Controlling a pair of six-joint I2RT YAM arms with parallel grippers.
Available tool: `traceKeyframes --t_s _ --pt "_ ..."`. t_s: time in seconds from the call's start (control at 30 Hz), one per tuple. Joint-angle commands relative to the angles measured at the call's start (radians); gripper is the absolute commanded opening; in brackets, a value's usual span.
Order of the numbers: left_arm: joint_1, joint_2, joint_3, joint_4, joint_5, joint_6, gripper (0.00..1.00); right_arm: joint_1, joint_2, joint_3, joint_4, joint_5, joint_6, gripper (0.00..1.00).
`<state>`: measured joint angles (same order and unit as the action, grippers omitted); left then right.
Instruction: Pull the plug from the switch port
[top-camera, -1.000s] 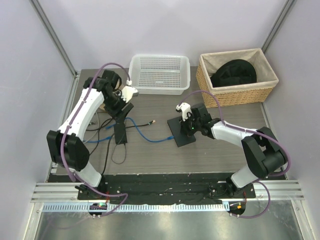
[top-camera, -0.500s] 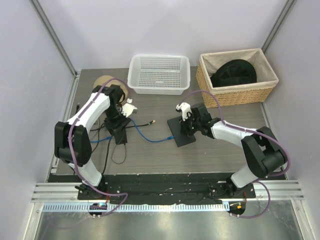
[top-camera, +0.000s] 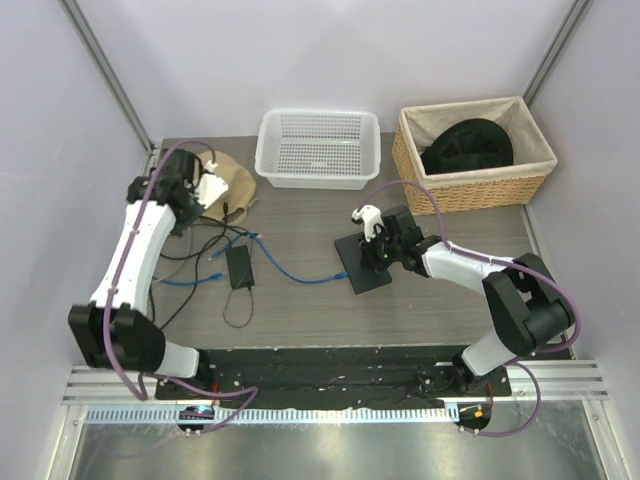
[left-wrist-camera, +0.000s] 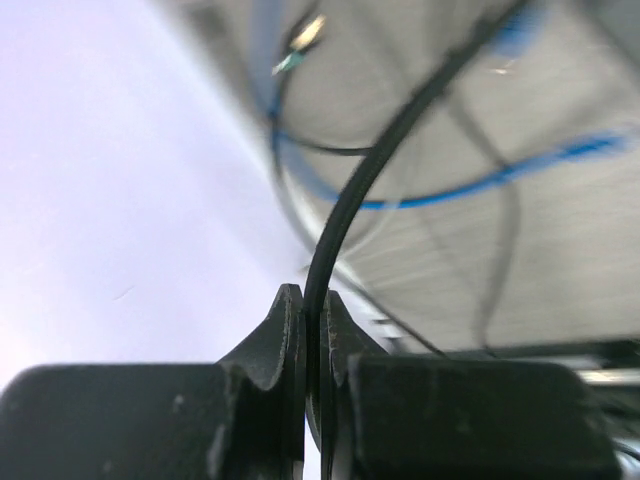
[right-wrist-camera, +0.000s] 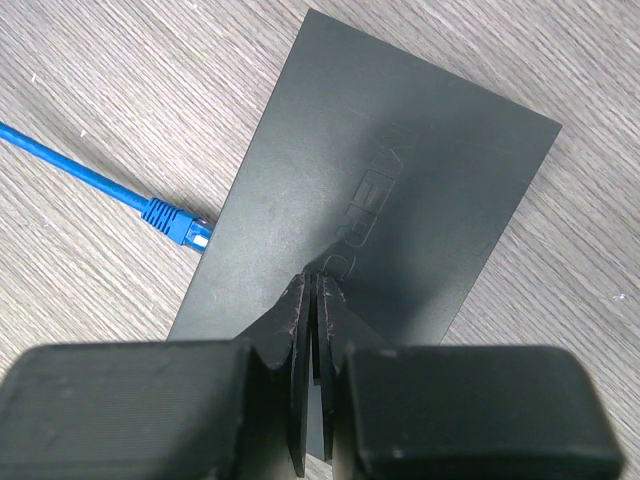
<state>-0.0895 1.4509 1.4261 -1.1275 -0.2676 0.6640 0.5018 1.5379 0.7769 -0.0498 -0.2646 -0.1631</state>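
Switch: flat on tabletop; blue plug looks seated in left edge.
Right pincer: shut, empty, tips pressing switch top; press firmly.
Left pincer: far left of switch, clamped on thin black cord. You want blue plug: regrip there, pull straight out.

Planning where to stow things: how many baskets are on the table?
2: a white plastic basket at the back centre, and a wicker basket at the back right. No others visible.

The right tool is hiding the switch's near end; left of the switch, the cable is running sharp off-frame.
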Motion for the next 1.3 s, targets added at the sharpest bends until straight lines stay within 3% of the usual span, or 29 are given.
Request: traceKeyframes --t_s 0.0,0.2,0.23,0.27,0.33,0.4,0.43,0.47,0.5,0.57,0.67,0.77,0.8,0.87,0.9,1.0,1.03,1.13,1.27 --pt "0.085 -0.095 -0.039 0.274 -0.162 0.180 0.00 -0.002 0.016 0.021 -0.030 0.001 -0.018 0.09" --pt "0.223 -0.179 -0.084 0.442 0.009 0.283 0.00 -0.002 0.013 0.019 -0.022 0.004 -0.019 0.09" --pt "0.249 -0.197 -0.037 0.364 0.303 0.304 0.00 -0.002 0.011 0.016 -0.022 0.004 -0.021 0.09" --pt "0.264 -0.202 -0.024 0.148 0.423 0.432 0.00 -0.003 0.010 0.016 -0.022 0.004 -0.021 0.09" --pt "0.260 -0.202 -0.032 0.022 0.609 0.493 0.00 -0.002 0.007 0.013 -0.022 0.004 -0.019 0.09" --pt "0.254 -0.198 -0.038 -0.038 0.671 0.453 0.00 -0.003 0.005 0.012 -0.021 0.004 -0.018 0.09" --pt "0.254 -0.198 -0.059 0.001 0.665 0.363 0.00 -0.005 0.004 0.012 -0.019 0.004 -0.019 0.09" --pt "0.254 -0.202 -0.078 0.156 0.557 0.265 0.00 -0.003 0.002 0.010 -0.018 0.004 -0.018 0.09" --pt "0.254 -0.201 -0.096 0.246 0.476 0.071 0.00 -0.005 0.002 0.009 -0.016 0.005 -0.016 0.09" --pt "0.254 -0.187 -0.125 0.408 0.229 -0.024 0.00 -0.006 0.004 0.010 -0.016 0.005 -0.018 0.09" --pt "0.254 -0.178 -0.131 0.515 0.025 -0.156 0.00 -0.005 0.014 0.018 -0.022 0.004 -0.016 0.09" --pt "0.255 -0.178 -0.167 0.580 -0.048 -0.254 0.00 -0.005 0.025 0.027 -0.030 0.001 -0.021 0.09" --pt "0.254 -0.166 -0.173 0.575 -0.044 -0.267 0.08 -0.005 0.027 0.030 -0.032 -0.001 -0.023 0.09" --pt "0.249 -0.144 -0.174 0.534 -0.028 -0.300 0.45 -0.005 0.028 0.033 -0.030 0.002 -0.026 0.09" --pt "0.244 -0.127 -0.167 0.517 0.002 -0.325 0.51 -0.005 0.025 0.032 -0.027 0.004 -0.027 0.10" --pt "0.240 -0.142 -0.104 0.451 0.196 -0.420 0.59 -0.005 0.022 0.028 -0.025 0.004 -0.026 0.09" --pt "0.237 -0.156 -0.083 0.449 0.416 -0.432 0.61 -0.005 0.022 0.027 -0.024 0.007 -0.024 0.10" --pt "0.183 -0.164 -0.052 0.463 0.852 -0.461 0.74 -0.005 0.030 0.032 -0.025 0.007 -0.023 0.09" --pt "-0.039 -0.046 0.000 0.472 1.019 -0.579 0.75 -0.006 0.036 0.039 -0.028 0.008 -0.023 0.09"
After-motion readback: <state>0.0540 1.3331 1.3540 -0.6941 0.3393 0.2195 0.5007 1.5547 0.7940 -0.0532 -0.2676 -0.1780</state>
